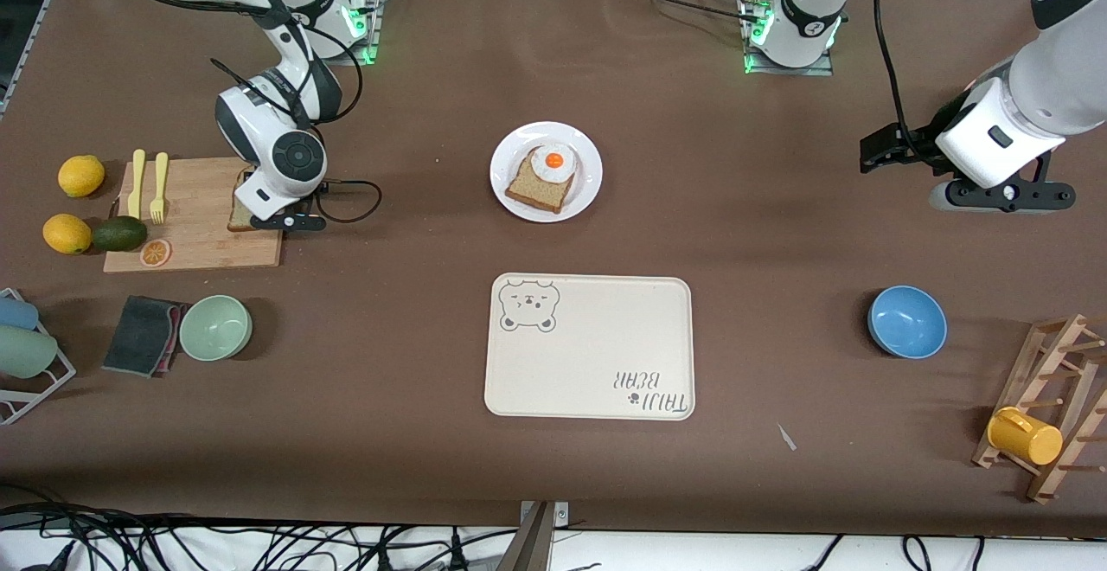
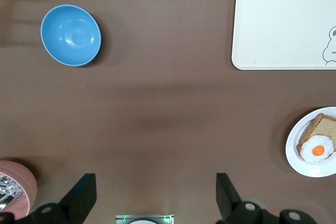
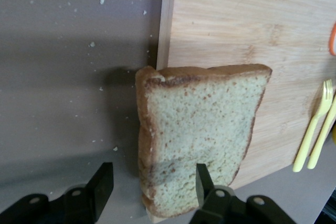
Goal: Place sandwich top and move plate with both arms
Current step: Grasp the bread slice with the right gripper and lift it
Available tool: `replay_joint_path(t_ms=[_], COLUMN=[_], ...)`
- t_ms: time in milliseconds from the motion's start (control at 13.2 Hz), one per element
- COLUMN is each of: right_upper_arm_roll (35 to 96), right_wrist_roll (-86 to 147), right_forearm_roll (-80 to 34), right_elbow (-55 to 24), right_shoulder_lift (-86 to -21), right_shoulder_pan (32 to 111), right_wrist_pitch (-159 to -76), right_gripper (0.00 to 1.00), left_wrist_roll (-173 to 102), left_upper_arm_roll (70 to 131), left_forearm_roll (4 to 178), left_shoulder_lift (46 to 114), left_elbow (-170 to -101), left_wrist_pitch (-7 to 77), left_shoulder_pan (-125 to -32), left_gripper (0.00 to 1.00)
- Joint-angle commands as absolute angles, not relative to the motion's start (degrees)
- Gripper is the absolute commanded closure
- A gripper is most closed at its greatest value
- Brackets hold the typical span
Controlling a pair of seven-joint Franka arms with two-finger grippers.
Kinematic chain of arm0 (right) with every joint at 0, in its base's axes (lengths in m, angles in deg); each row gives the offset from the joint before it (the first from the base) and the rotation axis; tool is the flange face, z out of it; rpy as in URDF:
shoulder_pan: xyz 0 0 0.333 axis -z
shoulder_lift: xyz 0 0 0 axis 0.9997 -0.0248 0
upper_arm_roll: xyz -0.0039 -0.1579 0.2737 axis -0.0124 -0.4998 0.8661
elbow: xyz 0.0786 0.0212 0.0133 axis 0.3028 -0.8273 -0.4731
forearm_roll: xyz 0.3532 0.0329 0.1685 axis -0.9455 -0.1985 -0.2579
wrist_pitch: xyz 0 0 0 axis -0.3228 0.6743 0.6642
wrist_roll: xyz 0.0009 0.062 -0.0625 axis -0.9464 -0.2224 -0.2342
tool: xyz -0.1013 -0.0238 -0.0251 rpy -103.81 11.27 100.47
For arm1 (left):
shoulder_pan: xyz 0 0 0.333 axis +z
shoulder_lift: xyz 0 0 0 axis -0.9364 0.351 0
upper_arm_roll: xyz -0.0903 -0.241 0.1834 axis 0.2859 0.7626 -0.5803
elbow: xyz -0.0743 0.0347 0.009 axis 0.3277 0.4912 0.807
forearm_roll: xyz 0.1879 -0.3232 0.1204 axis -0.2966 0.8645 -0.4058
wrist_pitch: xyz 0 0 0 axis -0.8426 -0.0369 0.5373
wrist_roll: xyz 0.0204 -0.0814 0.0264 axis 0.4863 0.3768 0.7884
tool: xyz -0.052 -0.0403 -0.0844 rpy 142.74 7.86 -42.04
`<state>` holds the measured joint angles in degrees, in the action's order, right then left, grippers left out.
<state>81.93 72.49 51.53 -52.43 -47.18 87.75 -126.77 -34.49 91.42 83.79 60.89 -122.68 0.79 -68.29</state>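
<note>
Right gripper [image 3: 149, 190]: unclenched, low over wholemeal bread slice [image 3: 197, 137], one finger on the crumb, the other off its crust, likely lining up a pinch | slice: flat, overhanging cutting board [image 3: 236, 35] edge | left gripper [image 2: 153, 195]: spread, empty, waiting near blue bowl [image 2: 71, 35] | white plate [image 1: 546, 171] with egg-topped slice: well apart from board, toward the left arm's end.
</note>
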Motion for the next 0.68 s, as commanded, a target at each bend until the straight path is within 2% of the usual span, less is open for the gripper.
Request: replay_joint_path(t_ms=[0, 151, 227, 303, 378, 606], right_upper_arm_roll=[82.31, 82.31, 82.31, 82.39, 82.48, 82.92], right_wrist_roll=[75.47, 75.56, 75.56, 75.47, 75.12, 73.54], right_forearm_roll=[54.09, 55.24, 55.77, 56.03, 56.04, 55.77], right_elbow=[-52.51, -52.51, -52.51, -52.51, -52.51, -52.34], right_shoulder_lift=[-48.19, -48.72, -48.72, -48.37, -47.93, -43.90], right_shoulder_pan=[88.23, 88.23, 88.23, 88.23, 88.23, 88.23], right_wrist_pitch=[-126.82, -126.73, -126.73, -126.65, -126.56, -125.77], right_gripper=[0.42, 0.57, 0.70, 0.89, 1.00, 1.00], left_wrist_roll=[-35.57, -35.65, -35.65, -35.65, -35.65, -35.74], left_upper_arm_roll=[91.50, 91.42, 91.42, 91.50, 91.42, 91.42], left_forearm_roll=[84.27, 84.27, 84.27, 84.27, 84.27, 84.27], left_shoulder_lift=[60.86, 60.95, 60.95, 60.95, 60.95, 60.95], left_elbow=[-122.40, -122.31, -122.22, -122.22, -122.22, -122.22], left_wrist_pitch=[0.22, 0.22, 0.22, 0.22, 0.22, 0.22], left_shoulder_pan=[-68.39, -68.31, -68.31, -68.39, -68.31, -68.39], left_gripper=[0.00, 0.00, 0.00, 0.00, 0.00, 0.00])
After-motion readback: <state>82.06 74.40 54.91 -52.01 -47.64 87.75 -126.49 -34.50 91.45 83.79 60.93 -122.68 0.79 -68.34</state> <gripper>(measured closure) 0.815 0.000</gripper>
